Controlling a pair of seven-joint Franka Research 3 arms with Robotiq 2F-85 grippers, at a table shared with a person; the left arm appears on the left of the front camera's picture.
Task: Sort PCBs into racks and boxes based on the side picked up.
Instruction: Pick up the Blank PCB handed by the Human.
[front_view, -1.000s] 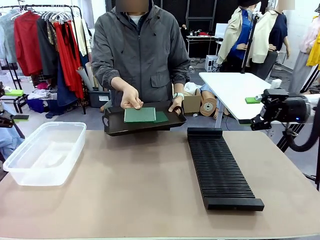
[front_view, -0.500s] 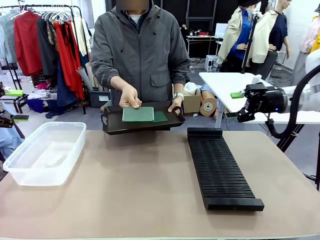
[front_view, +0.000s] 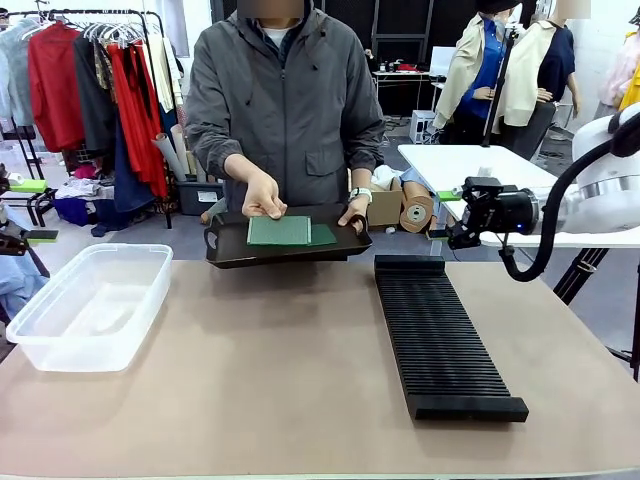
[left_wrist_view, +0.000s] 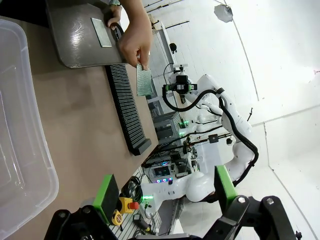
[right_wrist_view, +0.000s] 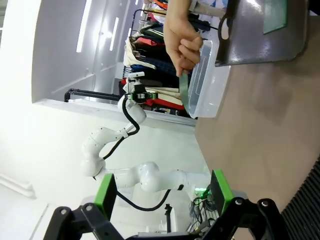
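1. The right pincer (front_view: 444, 216) is wide open and holds nothing. Its green pads (right_wrist_view: 105, 193) stand far apart.
2. The left pincer (left_wrist_view: 165, 192) is wide open too, and there is nothing between its pads.
3. A person stands at the far side of the table (front_view: 250, 380) and holds up a dark tray (front_view: 230, 255) with one hand (front_view: 352, 212). The tray is to the left of the right pincer, near it but not touching.
4. One PCB lies flat on the tray.
5. The person's other hand (front_view: 263, 196) pinches one more PCB (left_wrist_view: 143, 80) by its top edge, and it hangs down from the fingers. It is far ahead of both pincers and touches neither.
6. The black rack (front_view: 440, 335) lies on the table. Its far end is just below the right pincer, and the rest runs back toward the robot.
7. The clear box (front_view: 85, 305) sits far to the left of the right pincer. It is close in front of the left pincer, off to one side.
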